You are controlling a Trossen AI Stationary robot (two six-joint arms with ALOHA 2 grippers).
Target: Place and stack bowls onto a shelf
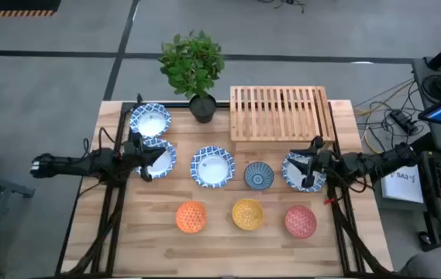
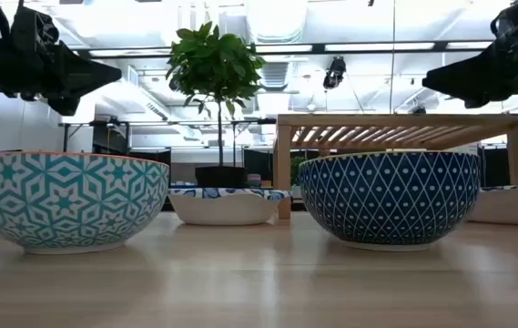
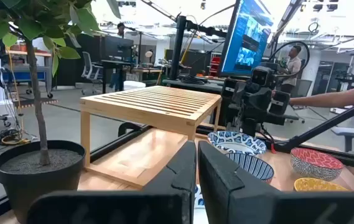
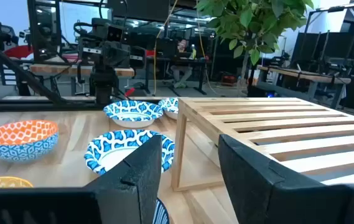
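The slatted wooden shelf (image 1: 280, 113) stands at the table's far right. Four blue-and-white bowls sit on the table: at the far left (image 1: 150, 120), at the left (image 1: 163, 160), in the middle (image 1: 211, 167) and at the right (image 1: 296, 172). A small dark blue bowl (image 1: 259, 175) sits between the last two. Orange (image 1: 191, 217), yellow (image 1: 247, 214) and pink-red (image 1: 301, 222) bowls line the near side. My left gripper (image 1: 144, 155) hovers shut above the left bowl. My right gripper (image 1: 311, 164) hovers open above the right bowl. Both stay well clear of the table in the low view.
A potted plant (image 1: 194, 70) in a black pot stands at the far edge, just left of the shelf. The shelf's top (image 4: 288, 130) is bare. A strip of bare tabletop (image 1: 228, 252) runs along the near edge, in front of the small bowls.
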